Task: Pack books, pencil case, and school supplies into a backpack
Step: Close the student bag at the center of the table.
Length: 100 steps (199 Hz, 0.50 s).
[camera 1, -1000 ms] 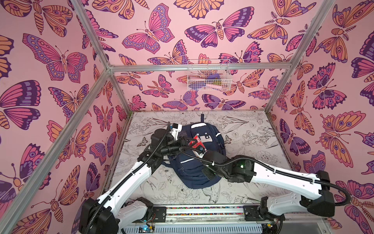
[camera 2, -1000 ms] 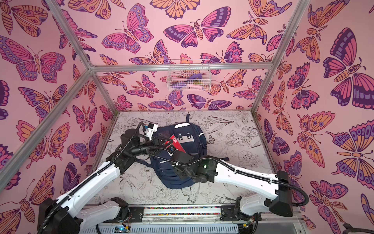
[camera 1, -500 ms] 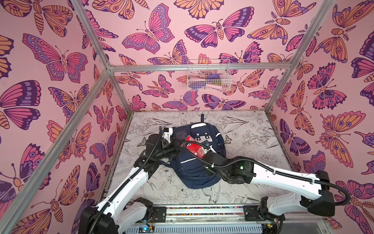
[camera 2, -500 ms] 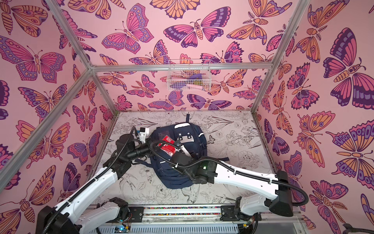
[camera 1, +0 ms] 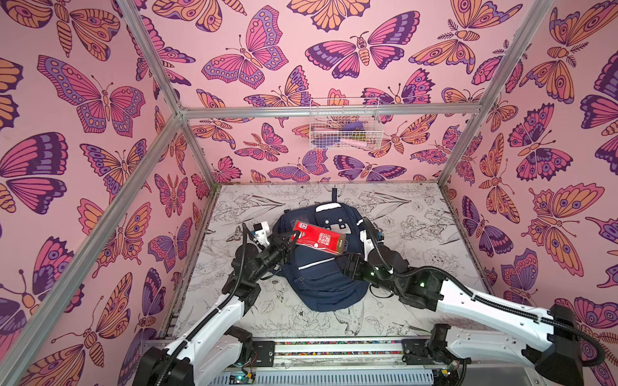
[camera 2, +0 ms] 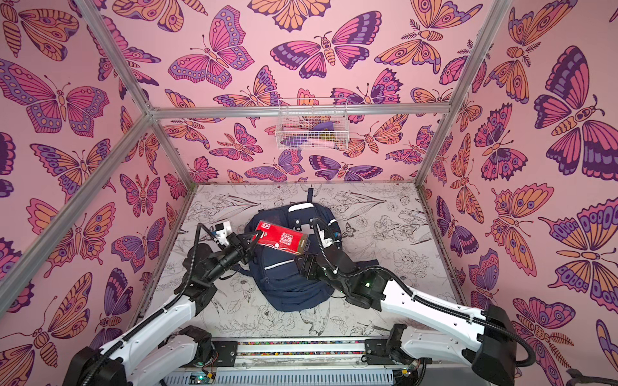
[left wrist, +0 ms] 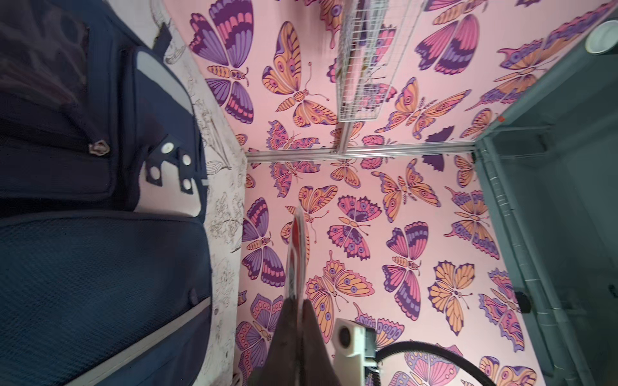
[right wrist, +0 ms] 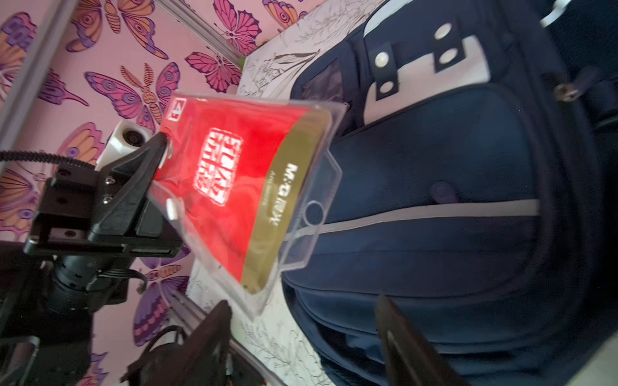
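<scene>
Jutting from left claw (camera 1: 293,236): red packet (camera 1: 319,241) above backpack (camera 1: 317,284).

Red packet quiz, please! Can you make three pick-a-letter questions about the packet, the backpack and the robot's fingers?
1. Where is the red packet? A inside the backpack; B in the air over the backpack; C under the backpack.
2. What colour is the backpack? A navy blue; B green; C yellow.
3. How are the right fingers? A shut on the packet; B shut on nothing; C open.
Answers:
1 B, the left fingers pinch one end and it hangs over the backpack's front.
2 A, its fabric is dark blue with pale stripes.
3 C, they stand apart, clear of the packet.
</scene>
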Tool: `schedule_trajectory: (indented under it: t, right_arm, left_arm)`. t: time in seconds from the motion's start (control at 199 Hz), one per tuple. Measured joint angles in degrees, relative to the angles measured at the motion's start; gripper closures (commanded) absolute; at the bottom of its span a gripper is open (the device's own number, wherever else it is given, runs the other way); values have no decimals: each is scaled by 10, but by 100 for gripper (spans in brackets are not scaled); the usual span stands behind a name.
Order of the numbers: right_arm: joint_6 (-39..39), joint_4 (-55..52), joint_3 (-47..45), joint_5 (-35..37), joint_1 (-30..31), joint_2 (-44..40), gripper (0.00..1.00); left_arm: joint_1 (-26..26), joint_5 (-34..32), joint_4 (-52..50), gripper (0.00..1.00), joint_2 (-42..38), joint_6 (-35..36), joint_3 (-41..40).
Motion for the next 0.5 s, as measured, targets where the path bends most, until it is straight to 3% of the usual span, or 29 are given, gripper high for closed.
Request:
schedule_trajectory:
  t: [0.08,0.166,0.281,0.336,0.502]
  right_arm:
    - [23,50,-5,-20,-1,14,50]
    - [39,100,-5,-34,-1,22,49]
    - [52,161,-9,-45,-1,24,28]
    - [50,182,-10,-51,-1,25,25]
    - [52,214,-12,-56,-3,32,36]
  left_arm:
    - [0,-8,15,100,-11,-8,-6]
    - [0,-12,22,100,-14,-17,-14]
    - [0,-19,25,100,-18,-26,-24]
    - [0,-25,33,100,-21,-31,-31]
    - [0,-34,55,100,-20,-53,-49]
